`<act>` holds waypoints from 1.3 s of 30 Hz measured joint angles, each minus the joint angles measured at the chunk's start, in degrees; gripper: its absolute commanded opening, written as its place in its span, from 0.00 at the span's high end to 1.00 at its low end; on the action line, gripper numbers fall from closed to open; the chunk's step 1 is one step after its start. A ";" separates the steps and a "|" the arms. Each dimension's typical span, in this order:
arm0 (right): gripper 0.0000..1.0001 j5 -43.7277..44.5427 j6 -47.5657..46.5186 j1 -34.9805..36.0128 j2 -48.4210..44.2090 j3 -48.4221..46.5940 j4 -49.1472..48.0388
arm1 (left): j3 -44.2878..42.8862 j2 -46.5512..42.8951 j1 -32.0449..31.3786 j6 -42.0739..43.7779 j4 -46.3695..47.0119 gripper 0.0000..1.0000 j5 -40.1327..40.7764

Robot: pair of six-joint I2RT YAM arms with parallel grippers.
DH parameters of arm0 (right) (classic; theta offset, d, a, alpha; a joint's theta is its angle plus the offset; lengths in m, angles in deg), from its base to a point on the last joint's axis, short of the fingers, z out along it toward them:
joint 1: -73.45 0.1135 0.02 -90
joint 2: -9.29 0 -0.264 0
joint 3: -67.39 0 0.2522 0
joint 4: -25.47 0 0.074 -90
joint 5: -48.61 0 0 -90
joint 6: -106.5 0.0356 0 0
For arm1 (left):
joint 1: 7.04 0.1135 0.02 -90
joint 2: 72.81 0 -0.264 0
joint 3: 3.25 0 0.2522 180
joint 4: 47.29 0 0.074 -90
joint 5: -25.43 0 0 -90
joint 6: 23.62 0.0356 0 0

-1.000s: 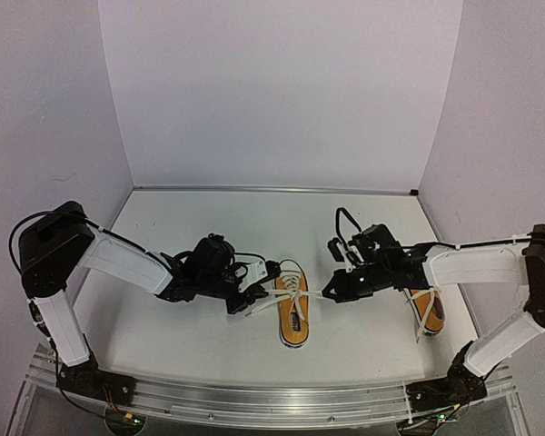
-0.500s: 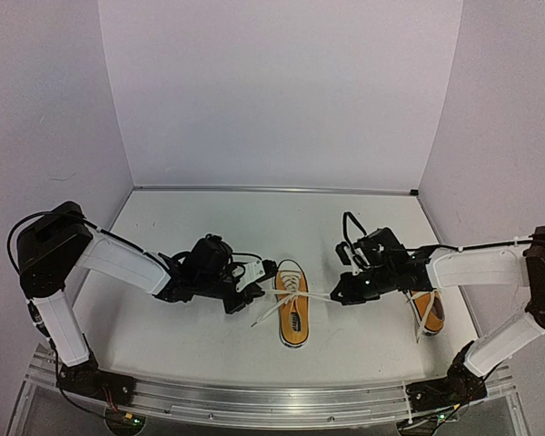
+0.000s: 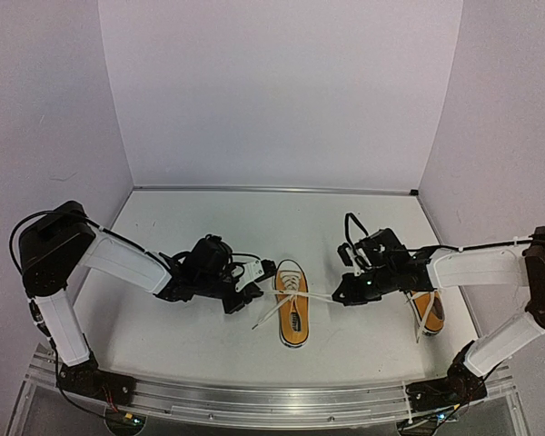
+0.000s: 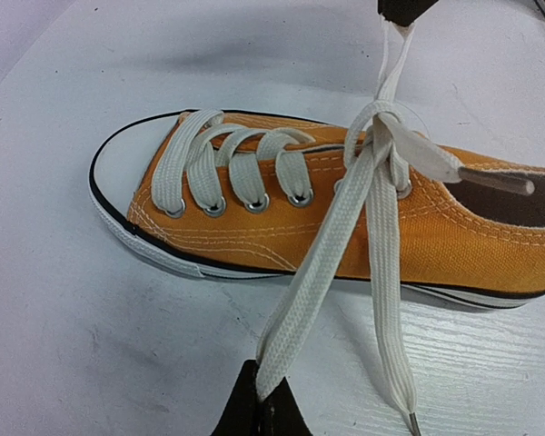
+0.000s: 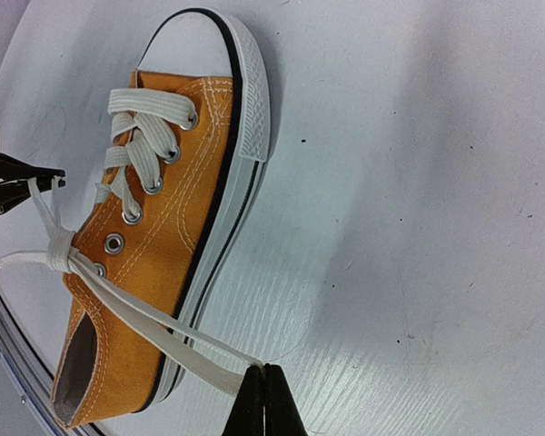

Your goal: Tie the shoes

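one shoe (image 3: pixel 292 320) lies on the surface (image 3: pixel 209 227) by the middle of the near edge, toe to the far edge. the left hand (image 3: pixel 256 292) pinches one lace (image 4: pixel 316 272). the right hand (image 3: pixel 338 296) pinches the other lace (image 5: pixel 163 320). a knot (image 4: pixel 379 123) sits between them. a second shoe (image 3: pixel 427 313) lies by the right edge, partly under the right arm (image 3: pixel 477 265).

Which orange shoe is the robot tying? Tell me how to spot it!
On the white table, look at the very middle. The middle shoe lies there, toe toward the back wall. Only this one has its white laces pulled out sideways, one loop pinched by the left gripper and one by the right gripper; the other shoe hides under the right arm.
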 measured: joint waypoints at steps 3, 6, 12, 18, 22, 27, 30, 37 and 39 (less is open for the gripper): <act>1.00 -0.28 -0.14 0.00 0.00 0.00 0.00 | -0.01 0.30 0.25 -0.30 -0.02 1.00 -0.02; 1.00 -0.35 -0.18 -0.03 0.00 0.00 0.02 | -0.26 0.64 0.58 -0.46 -0.11 1.00 0.02; 0.98 -1.85 -0.44 -0.15 0.53 0.00 -0.02 | -1.45 1.22 0.87 -0.46 -1.11 0.97 -0.31; 0.68 -5.52 -1.22 -0.39 2.37 -0.21 0.41 | -1.95 1.18 1.26 -1.89 -2.36 0.62 -2.78; 0.57 -6.84 -1.24 -0.46 2.37 -1.45 0.85 | -1.44 -0.62 1.51 -3.40 -3.02 0.55 -3.07; 0.56 -7.11 -1.35 -0.46 1.67 -2.94 0.85 | 1.59 -7.40 1.38 -5.80 -3.03 0.54 -3.32; 0.56 -7.11 -1.37 -0.46 0.74 -3.17 0.93 | 3.70 -10.18 0.37 -6.68 -3.37 0.54 -3.29; 0.56 -7.24 -1.58 -0.46 0.44 -3.91 1.00 | 5.52 -9.12 -4.41 -8.85 -4.97 0.54 -3.46; 0.56 -7.24 -1.70 -0.46 0.44 -4.02 1.08 | 5.51 -7.70 -5.30 -9.30 -4.99 0.55 -3.50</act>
